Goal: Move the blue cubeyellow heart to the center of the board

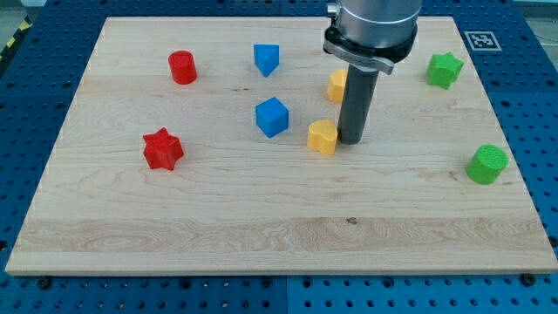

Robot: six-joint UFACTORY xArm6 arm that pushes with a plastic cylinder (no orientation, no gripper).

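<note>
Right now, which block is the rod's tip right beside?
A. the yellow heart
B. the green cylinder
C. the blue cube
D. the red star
A. My tip sits just to the view's right of the yellow heart, seemingly touching it, while the blue cube lies farther toward the view's left and the red star and green cylinder are far off.

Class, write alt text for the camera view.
My tip stands beside the yellow heart, on its right, mid-board. The blue cube sits just left of the heart on the wooden board; red and green blocks lie farther out.
</note>
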